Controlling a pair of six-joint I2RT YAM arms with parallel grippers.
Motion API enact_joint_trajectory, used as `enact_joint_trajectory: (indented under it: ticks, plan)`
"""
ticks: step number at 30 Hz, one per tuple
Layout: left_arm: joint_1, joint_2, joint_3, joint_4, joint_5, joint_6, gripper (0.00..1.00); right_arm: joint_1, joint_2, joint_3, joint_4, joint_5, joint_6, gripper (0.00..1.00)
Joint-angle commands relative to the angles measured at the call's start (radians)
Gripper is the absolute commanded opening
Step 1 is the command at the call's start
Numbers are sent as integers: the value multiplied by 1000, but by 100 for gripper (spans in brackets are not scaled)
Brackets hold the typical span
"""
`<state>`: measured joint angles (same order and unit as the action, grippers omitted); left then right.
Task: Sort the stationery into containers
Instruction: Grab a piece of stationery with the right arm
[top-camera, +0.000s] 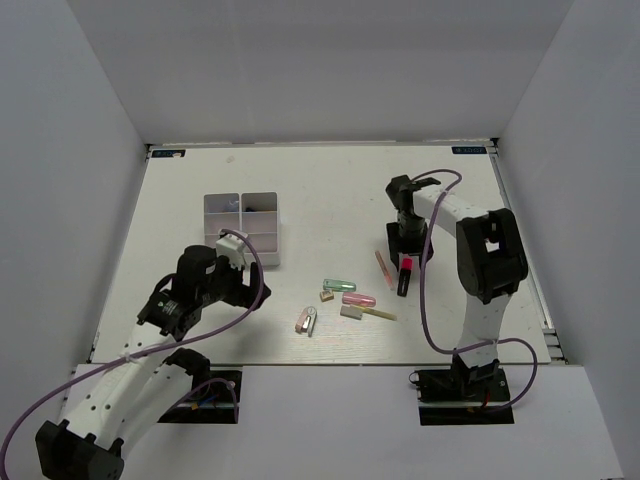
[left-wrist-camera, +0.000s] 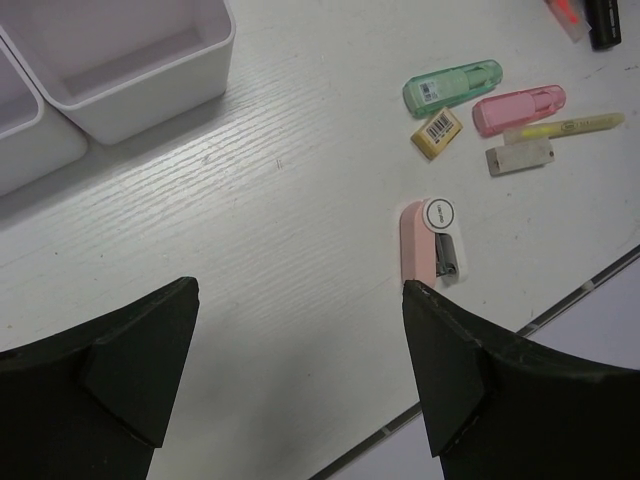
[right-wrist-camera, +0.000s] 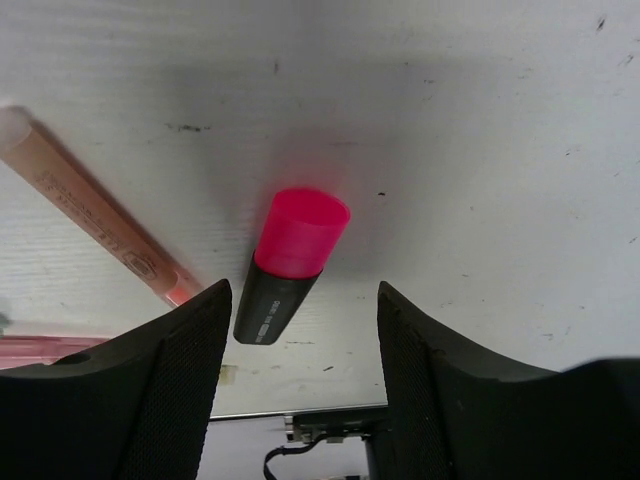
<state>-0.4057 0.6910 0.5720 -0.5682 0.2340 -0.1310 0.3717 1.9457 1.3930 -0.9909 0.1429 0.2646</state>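
The white containers stand left of centre; one back bin holds a dark item. My left gripper is open and empty beside their near corner; its wrist view shows bare table between the jaws, with a bin at the upper left. My right gripper is open over a black highlighter with a pink cap. In the right wrist view the highlighter lies between the spread fingers, nearer the left one, untouched. A thin pink pencil lies to its left.
Loose pieces lie mid-table: a green piece, a pink piece, a yellow eraser, a grey eraser, a thin yellow stick and a pink clip by my left gripper's right finger. The table's front edge runs close below.
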Motion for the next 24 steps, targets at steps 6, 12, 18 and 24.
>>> enact_joint_trajectory:
  ticks: [6, 12, 18, 24]
  plan:
    - [4, -24, 11, 1, 14, 7, 93, -34, 56, 21, 38, -37, 107, 62]
    - [5, -28, 9, 1, 5, 8, 93, -51, 87, -57, 64, -54, 136, 57]
    - [5, -24, 9, -1, 1, 11, 93, -73, 82, -127, 121, -127, 156, 30]
    - [7, -24, 9, -2, 8, 13, 93, -100, 50, -137, 155, -213, 131, 0]
